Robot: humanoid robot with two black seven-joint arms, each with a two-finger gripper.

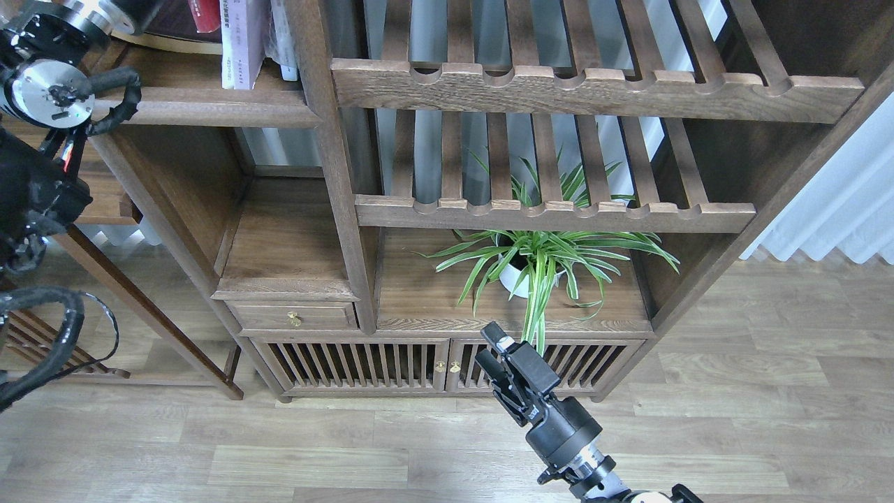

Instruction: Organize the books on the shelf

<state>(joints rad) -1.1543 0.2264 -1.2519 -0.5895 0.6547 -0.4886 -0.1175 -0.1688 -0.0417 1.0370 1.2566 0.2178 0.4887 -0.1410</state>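
Note:
At the top left, the books stand on the dark-brown shelf (209, 105): a white and lavender one (241, 42) upright, with the lower corner of a dark red one (204, 12) to its left. My left arm rises along the left edge; its silver joint (45, 94) is in front of the shelf's left end, and its far end leaves the frame at the top, so that gripper is hidden. My right gripper (492, 351) hangs low at the centre in front of the cabinet doors, far from the books, open and with nothing between its fingers.
A large round maroon object with a tan rim (164, 35) lies behind the books, and a plastic-wrapped white book (283, 42) leans at their right. Slatted racks (559, 91) fill the right bay. A potted spider plant (538, 262) sits just above my right gripper. A post (328, 161) divides the bays.

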